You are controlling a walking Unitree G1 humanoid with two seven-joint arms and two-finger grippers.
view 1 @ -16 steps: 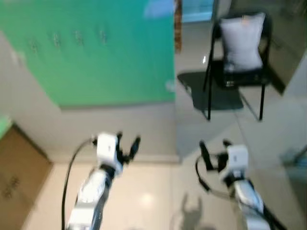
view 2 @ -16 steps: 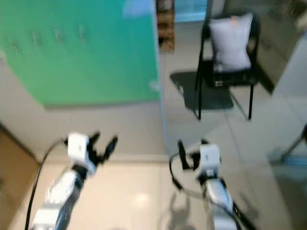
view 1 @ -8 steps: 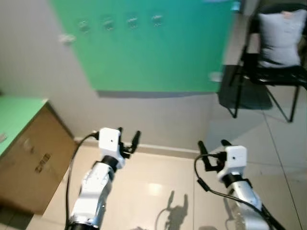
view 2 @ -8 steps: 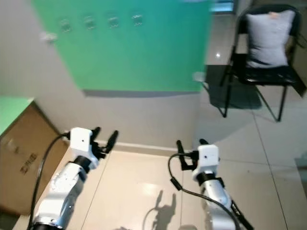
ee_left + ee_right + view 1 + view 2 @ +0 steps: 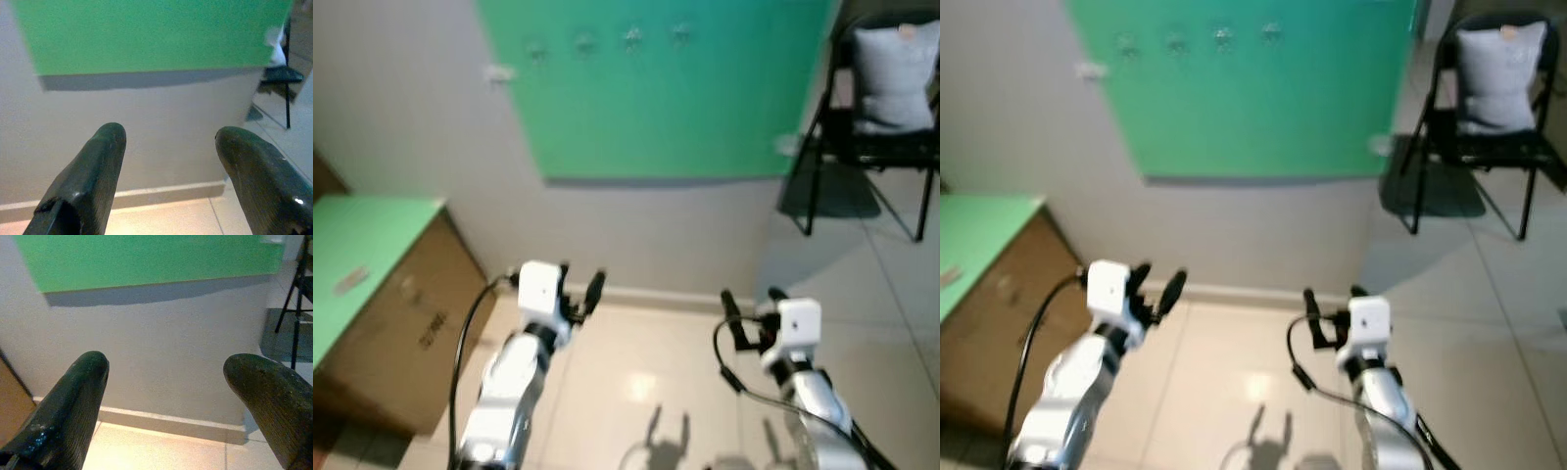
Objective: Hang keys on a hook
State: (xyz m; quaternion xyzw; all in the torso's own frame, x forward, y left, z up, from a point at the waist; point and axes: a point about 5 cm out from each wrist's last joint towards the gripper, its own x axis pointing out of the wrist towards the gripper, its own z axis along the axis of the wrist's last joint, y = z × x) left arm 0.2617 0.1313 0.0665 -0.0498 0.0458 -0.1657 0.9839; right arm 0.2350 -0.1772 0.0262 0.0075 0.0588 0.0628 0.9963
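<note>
Both arms are raised before a pale wall bearing a green board. The left pincer and right pincer each hold their fingers spread apart, with nothing between them. A row of small hooks sits across the board. A brown cabinet stands left, a black chair right.

A row of hooks on the wall ahead, cabinet left, chair right.
</note>
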